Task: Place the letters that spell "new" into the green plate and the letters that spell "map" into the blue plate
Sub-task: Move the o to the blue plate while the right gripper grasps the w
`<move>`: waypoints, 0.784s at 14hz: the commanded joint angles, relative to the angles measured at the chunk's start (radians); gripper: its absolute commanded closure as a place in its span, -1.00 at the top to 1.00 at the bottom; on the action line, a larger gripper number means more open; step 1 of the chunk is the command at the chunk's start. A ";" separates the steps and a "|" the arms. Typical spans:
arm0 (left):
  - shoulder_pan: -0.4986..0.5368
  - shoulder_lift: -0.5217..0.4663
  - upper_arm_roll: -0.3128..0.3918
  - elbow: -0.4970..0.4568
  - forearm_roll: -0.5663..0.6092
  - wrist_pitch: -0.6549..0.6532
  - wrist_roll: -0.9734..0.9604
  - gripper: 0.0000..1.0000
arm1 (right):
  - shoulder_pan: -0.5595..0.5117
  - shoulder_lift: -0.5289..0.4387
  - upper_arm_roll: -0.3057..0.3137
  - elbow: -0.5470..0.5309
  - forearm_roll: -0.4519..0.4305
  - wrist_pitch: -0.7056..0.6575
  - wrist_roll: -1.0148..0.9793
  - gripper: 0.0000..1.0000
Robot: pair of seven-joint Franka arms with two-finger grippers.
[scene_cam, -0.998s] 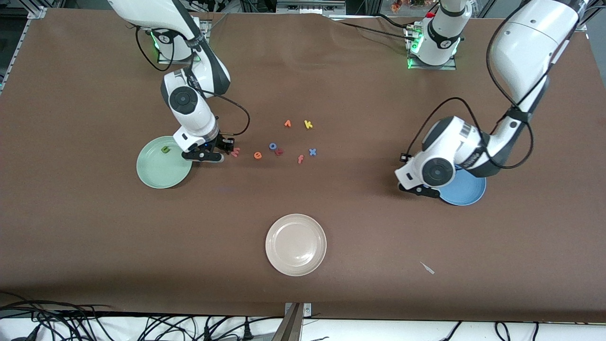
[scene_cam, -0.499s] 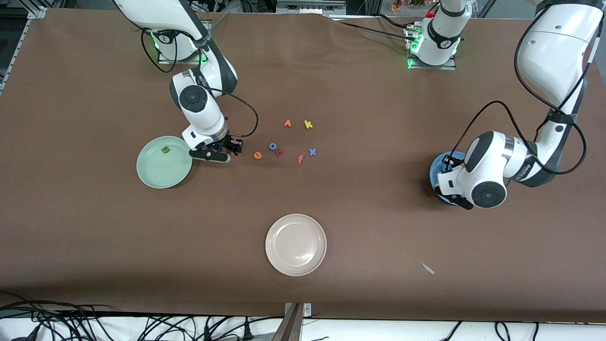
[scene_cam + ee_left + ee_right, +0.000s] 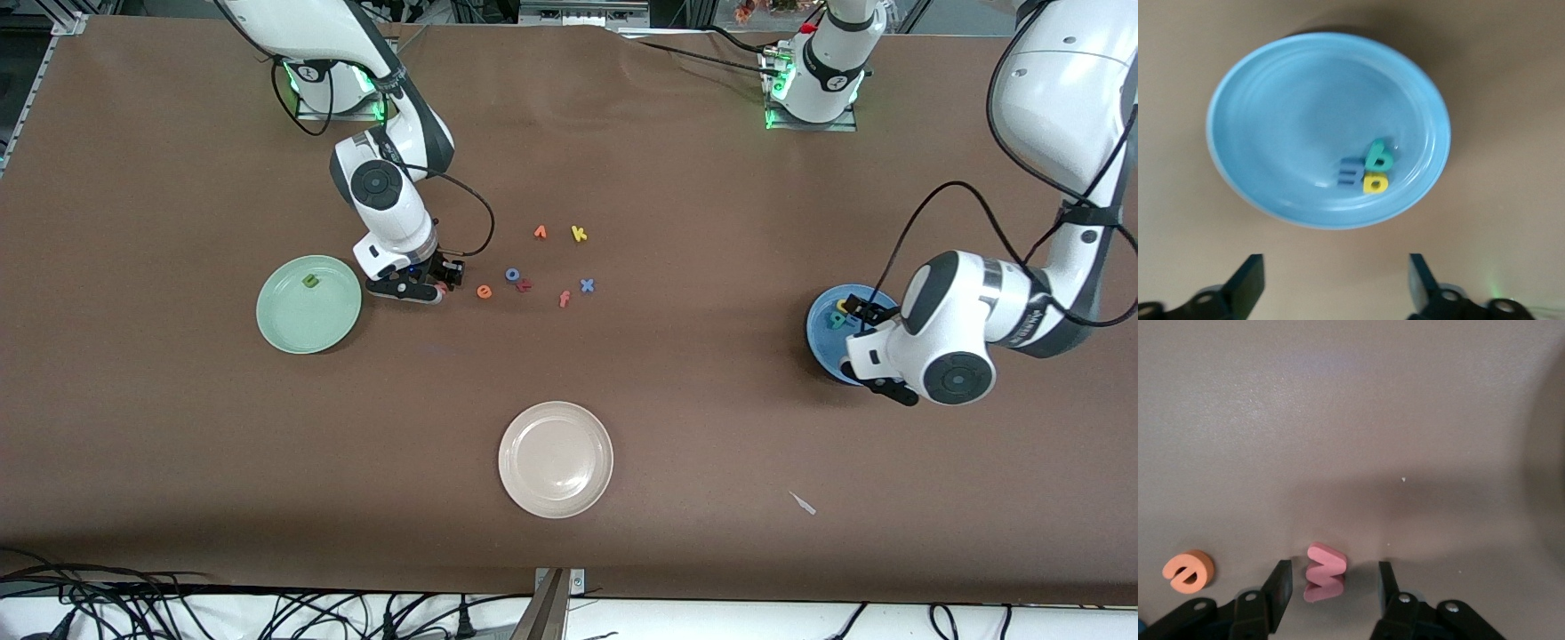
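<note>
Brown table (image 3: 178, 427), arm bases along the upper edge of the front view.

Left gripper (image 3: 1335, 283): up over the table just off the rim of the blue plate (image 3: 1265, 87); jaws spread wide, empty. Ahead of the jaws, in the plate near its rim: blue m (image 3: 1350, 172), teal p (image 3: 1378, 155), yellow a (image 3: 1375, 183), bunched together and touching.

Right gripper (image 3: 1331, 587): low at the table between the green plate (image 3: 289, 324) and the loose letters; jaws partly open, one finger on each side of the pink w (image 3: 1324, 572), neither finger clearly touching it; w lying flat on the table between the tips. Orange e (image 3: 1189, 571) flat on the table, just outside one finger, on the side away from the green plate. Green n (image 3: 309, 281) in the green plate, well outside the jaws.

More letters past the e, toward the left arm's end: blue ring letter (image 3: 513, 275), dark red letter (image 3: 524, 285), orange f (image 3: 564, 299), blue x (image 3: 587, 285), another orange letter (image 3: 540, 232), yellow k (image 3: 579, 234). Cream plate (image 3: 533, 489) nearer the front camera, nothing in it. Small pale scrap (image 3: 803, 503) on the table near that edge.
</note>
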 commanded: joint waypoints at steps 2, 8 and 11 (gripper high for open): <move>0.022 -0.005 -0.002 0.072 -0.050 -0.074 -0.005 1.00 | 0.006 0.028 0.000 0.014 0.007 0.029 0.014 0.08; 0.105 -0.030 0.000 0.091 -0.099 -0.071 0.005 1.00 | 0.012 0.033 0.000 0.014 0.007 0.030 0.013 -0.83; 0.049 -0.187 0.145 -0.006 -0.269 0.050 -0.002 1.00 | 0.007 -0.012 -0.012 0.051 0.004 -0.078 -0.033 -0.95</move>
